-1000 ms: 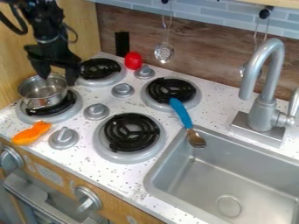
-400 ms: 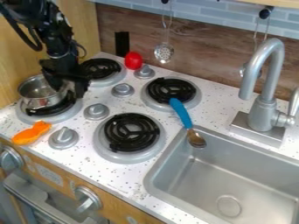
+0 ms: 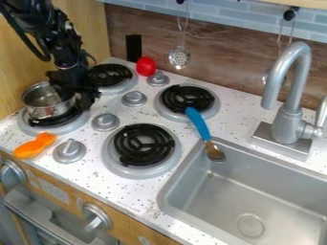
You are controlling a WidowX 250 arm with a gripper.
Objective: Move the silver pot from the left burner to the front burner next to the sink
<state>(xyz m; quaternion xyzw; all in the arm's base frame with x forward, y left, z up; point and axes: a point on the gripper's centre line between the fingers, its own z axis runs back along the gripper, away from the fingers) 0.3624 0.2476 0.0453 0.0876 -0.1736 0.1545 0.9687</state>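
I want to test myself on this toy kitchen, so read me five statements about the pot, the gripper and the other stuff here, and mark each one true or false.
1. The gripper is right next to the faucet. False: the gripper is at the side of the metal pot, far from the faucet.
2. The spoon with the blue handle has its bowl end at the edge of the sink. True.
3. The orange toy lies inside the sink. False: the orange toy lies on the stovetop, near its front edge.
4. A slotted spoon hangs in front of the back wall. True.
5. The metal pot is over the front left burner. True.
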